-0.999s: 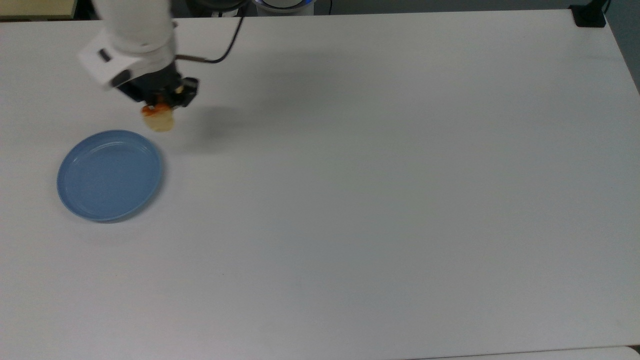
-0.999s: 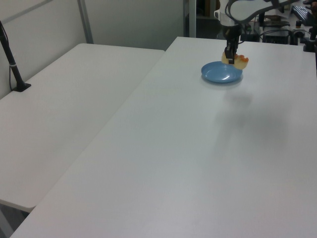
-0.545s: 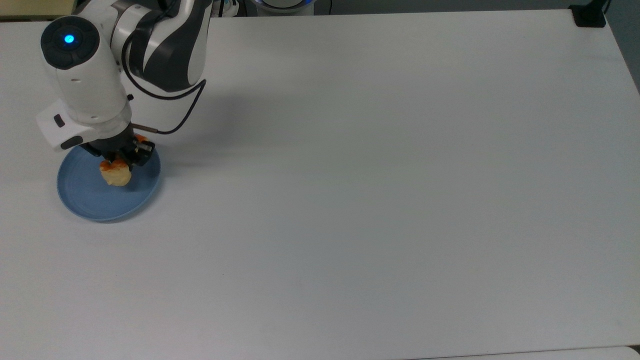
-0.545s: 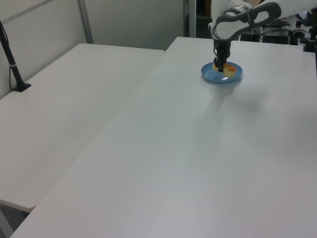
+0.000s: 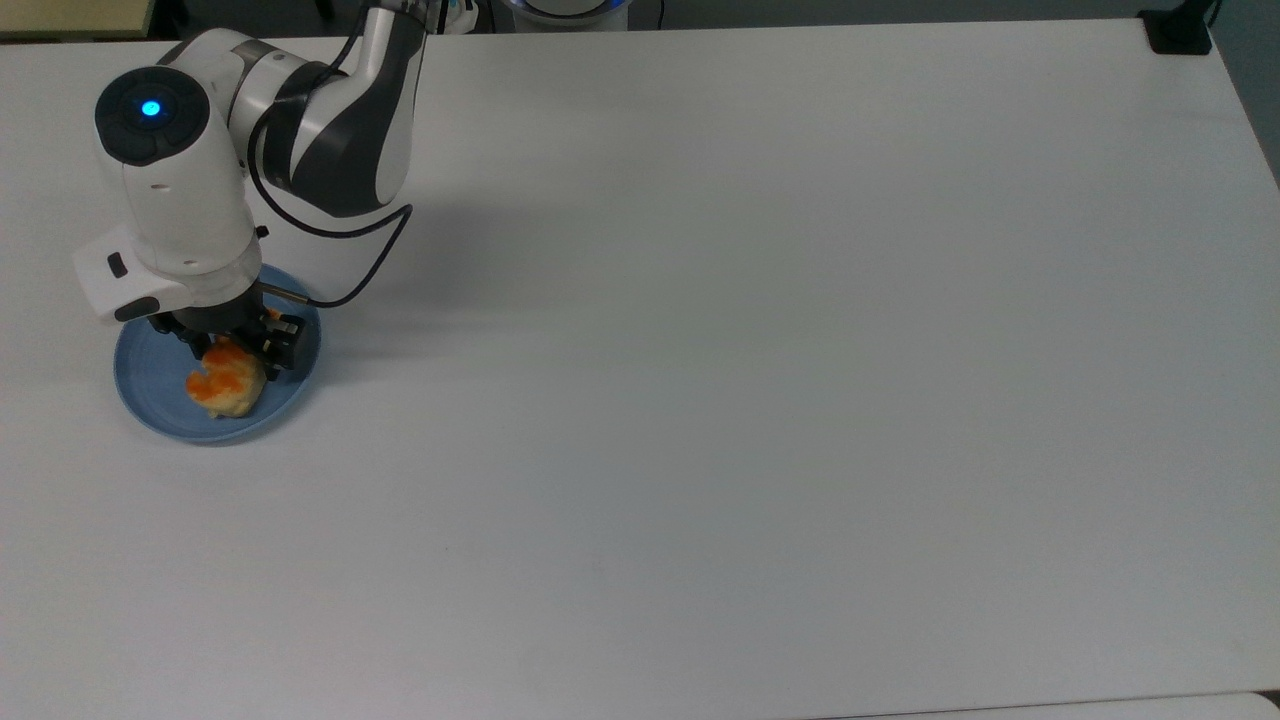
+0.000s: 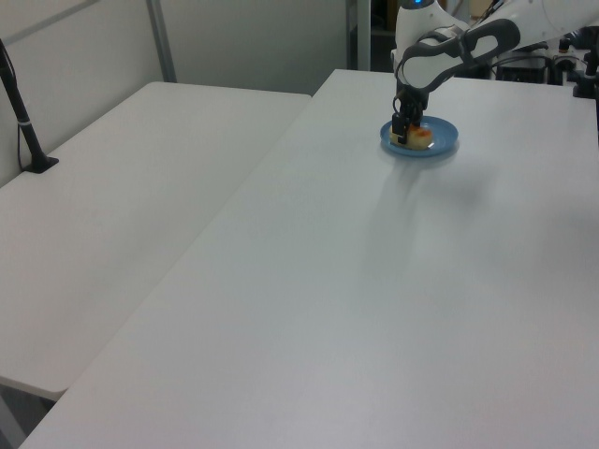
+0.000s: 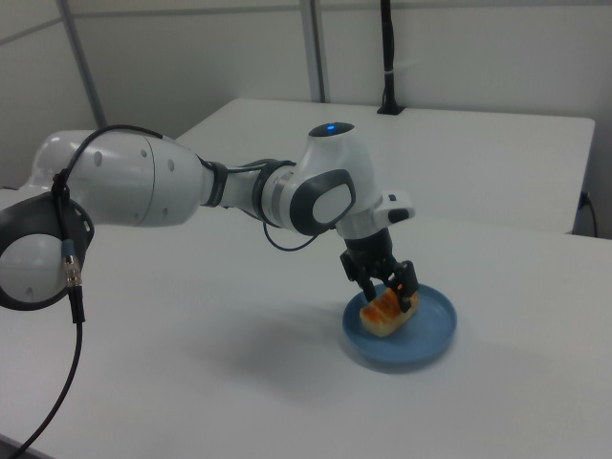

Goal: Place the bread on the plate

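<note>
The bread [image 5: 226, 382] lies on the light-blue plate [image 5: 150, 400] near the top view's left edge, its orange patches facing up. My gripper [image 5: 236, 348] hangs just above it, open, with one finger on each side of the roll and a gap between them. In the right view the bread [image 7: 384, 313] rests in the plate [image 7: 430, 335] below the spread fingers of the gripper [image 7: 385, 287]. In the left view the gripper [image 6: 404, 131] stands over the plate [image 6: 445, 145] at the far end of the table, with the bread [image 6: 418, 137] under it.
The white arm [image 5: 300, 130] reaches in from the top view's upper left, with a black cable [image 5: 350, 280] looping beside the plate. A black mount [image 5: 1180, 35] sits at the table's far right corner. A second white table [image 6: 140, 187] with a black post [image 6: 23, 122] adjoins.
The gripper carried the bread from beside the plate to over it, came down and opened. The bread now lies flat on the plate, let go.
</note>
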### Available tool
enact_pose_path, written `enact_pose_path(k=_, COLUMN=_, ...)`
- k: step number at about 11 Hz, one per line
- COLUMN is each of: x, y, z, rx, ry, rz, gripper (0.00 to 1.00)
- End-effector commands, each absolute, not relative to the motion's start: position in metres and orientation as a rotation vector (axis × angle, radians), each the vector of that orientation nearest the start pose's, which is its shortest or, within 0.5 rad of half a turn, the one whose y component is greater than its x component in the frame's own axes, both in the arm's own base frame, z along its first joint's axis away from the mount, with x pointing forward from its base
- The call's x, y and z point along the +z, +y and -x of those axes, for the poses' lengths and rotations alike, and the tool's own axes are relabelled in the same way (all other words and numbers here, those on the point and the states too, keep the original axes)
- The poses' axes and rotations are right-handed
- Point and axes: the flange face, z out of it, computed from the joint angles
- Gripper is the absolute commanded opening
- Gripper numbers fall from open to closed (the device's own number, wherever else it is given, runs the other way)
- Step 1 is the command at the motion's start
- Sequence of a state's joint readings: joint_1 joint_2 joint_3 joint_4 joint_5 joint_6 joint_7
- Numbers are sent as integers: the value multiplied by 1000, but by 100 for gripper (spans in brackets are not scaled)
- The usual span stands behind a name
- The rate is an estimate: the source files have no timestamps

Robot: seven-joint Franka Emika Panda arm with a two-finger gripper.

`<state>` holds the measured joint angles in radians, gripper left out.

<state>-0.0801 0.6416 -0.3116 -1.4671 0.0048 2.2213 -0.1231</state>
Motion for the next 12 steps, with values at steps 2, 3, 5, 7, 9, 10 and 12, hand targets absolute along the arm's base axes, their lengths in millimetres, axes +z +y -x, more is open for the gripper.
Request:
enact_pose_path(k=2, x=426, y=-210, z=-665, rx=-295, ry=347, rz=3265, gripper=100)
enact_pose_path(k=3, x=451, y=-187, z=-647, rx=-259, ry=310, rz=3240, gripper=100)
enact_pose_path(k=5, x=499, y=-129, z=-610, rx=-102, ry=280, rz=3187, gripper=100)
enact_pose_path(k=7, x=544, y=-68, z=-582, rx=24, ry=319, rz=3209, gripper=100)
enact_pose_path(k=9, x=566, y=-31, z=-567, rx=63, ry=278, rz=3228, gripper=100)
enact_pose_path(k=10, x=567, y=-10, z=-567, rx=60, ry=234, rz=3232, gripper=100)
enact_pose_path(k=12, x=568, y=1, z=-569, rx=39, ry=186, rz=3235, gripper=100)
